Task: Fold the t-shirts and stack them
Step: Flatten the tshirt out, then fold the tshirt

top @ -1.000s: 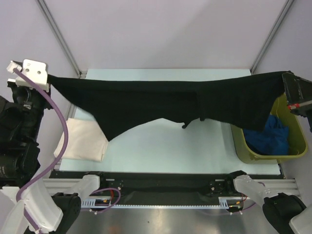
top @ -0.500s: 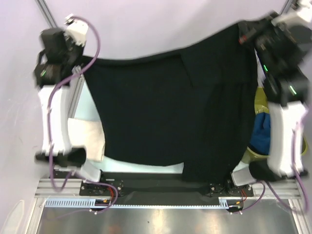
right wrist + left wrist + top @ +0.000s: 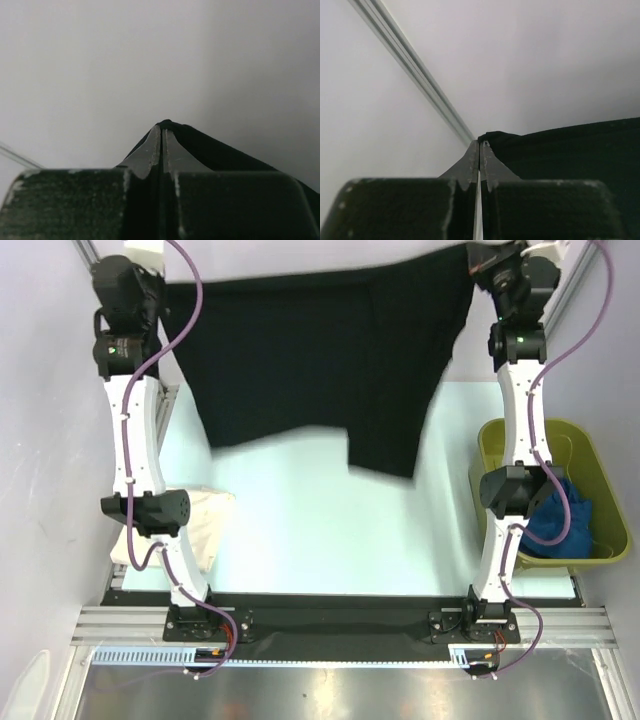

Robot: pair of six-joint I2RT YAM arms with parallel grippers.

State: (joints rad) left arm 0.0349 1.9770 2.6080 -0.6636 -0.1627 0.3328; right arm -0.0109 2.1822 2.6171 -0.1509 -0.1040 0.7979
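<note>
Over your pale worktop (image 3: 300, 540), against the white wall (image 3: 320, 258), your left fingers (image 3: 479, 147) are pinched tight on one top corner of the black t-shirt (image 3: 300, 350), your right fingers (image 3: 162, 129) on the other. It hangs spread out, lower edge uneven (upper right edge cut off overhead). A cream t-shirt (image 3: 205, 525) lies left; a blue t-shirt (image 3: 565, 520) sits in the bin (image 3: 608, 490).

Left arm (image 3: 132, 430), right arm (image 3: 522, 410) stretched high. Left gripper (image 3: 480, 144) clamped on black t-shirt (image 3: 300, 350) left corner, right gripper (image 3: 163, 125) on right corner.

Pale table (image 3: 320, 530), cream t-shirt (image 3: 212, 536), olive bin (image 3: 590, 455)
</note>
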